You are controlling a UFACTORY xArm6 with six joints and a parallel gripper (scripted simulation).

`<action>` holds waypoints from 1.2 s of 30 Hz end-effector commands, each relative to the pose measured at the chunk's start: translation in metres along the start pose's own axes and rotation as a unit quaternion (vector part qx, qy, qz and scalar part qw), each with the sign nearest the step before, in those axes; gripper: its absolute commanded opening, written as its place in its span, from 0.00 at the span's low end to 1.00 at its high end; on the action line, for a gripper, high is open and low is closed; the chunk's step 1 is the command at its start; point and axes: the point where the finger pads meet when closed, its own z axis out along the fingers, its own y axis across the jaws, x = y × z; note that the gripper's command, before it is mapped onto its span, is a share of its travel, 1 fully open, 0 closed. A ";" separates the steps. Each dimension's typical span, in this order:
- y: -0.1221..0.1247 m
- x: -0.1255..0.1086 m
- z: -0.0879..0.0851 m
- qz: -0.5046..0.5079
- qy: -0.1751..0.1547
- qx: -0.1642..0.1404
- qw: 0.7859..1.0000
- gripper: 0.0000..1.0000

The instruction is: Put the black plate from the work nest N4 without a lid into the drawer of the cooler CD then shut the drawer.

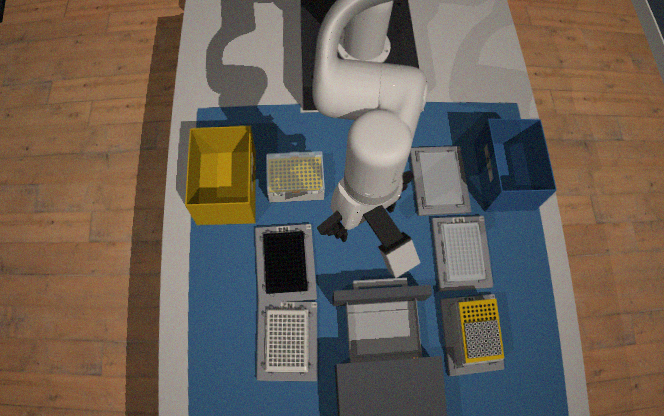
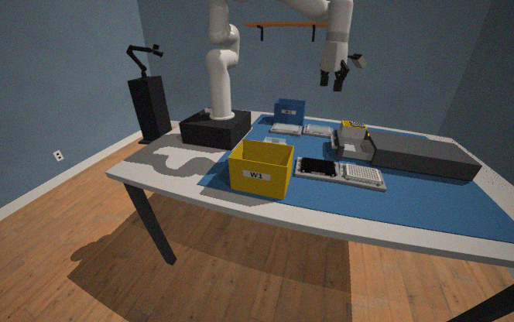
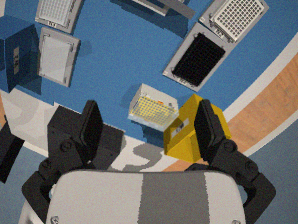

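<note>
so: 2 bins (image 1: 220, 174), approx. 6 nests (image 1: 260, 260).

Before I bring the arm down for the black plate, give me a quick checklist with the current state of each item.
1. Hand open and holding nothing: ok, fingers spread wide, nothing between them.
2. Black plate seated in its nest, no lid on it: ok.
3. Hand above the plate: not ok, in the top view it hangs over the blue mat between the plate and the drawer, and high above the bench.
4. Cooler drawer pulled open: ok, its floor shows.
5. Both drawer places free: ok, the floor is visible and empty.
6. Yellow bin out of the way of the plate: ok, it stands apart.
</note>
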 end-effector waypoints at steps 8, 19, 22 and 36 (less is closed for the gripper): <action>-0.033 -0.006 0.013 0.124 0.001 -0.009 0.992 1.00; -0.065 -0.016 0.029 0.242 0.000 -0.011 0.970 1.00; -0.072 -0.019 0.033 0.262 0.000 -0.011 0.965 1.00; -0.072 -0.019 0.033 0.262 0.000 -0.011 0.965 1.00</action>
